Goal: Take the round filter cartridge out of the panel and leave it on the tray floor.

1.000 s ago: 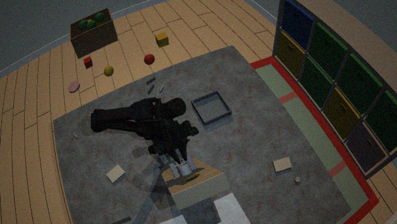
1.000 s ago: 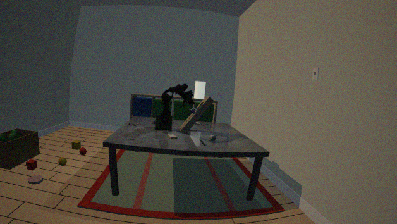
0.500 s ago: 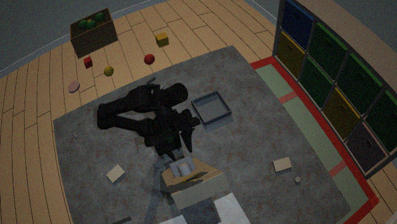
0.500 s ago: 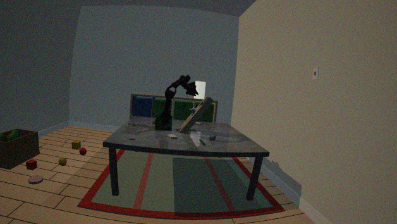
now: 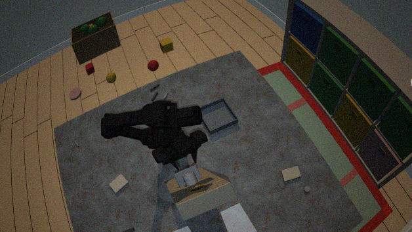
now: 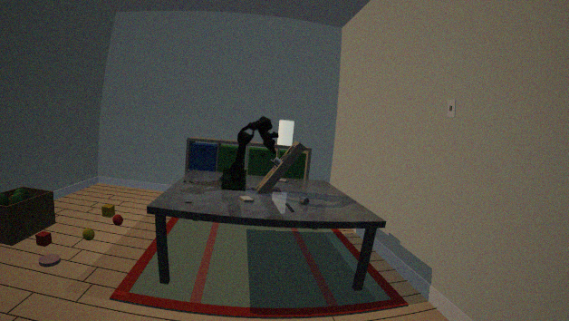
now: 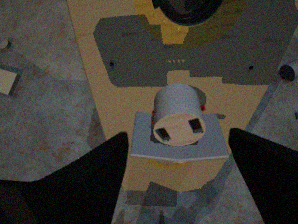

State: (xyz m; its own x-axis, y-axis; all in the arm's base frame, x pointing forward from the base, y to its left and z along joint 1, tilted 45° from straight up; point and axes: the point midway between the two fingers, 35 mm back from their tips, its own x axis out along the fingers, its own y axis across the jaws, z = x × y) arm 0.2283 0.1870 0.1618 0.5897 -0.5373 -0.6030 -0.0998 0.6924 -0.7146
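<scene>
It looks like a playroom in a home: coloured bins fill a low shelf, and a toy box of green balls stands on the plank floor. Loose blocks and balls lie near the box, and a red-bordered rug runs under the worktop.
</scene>
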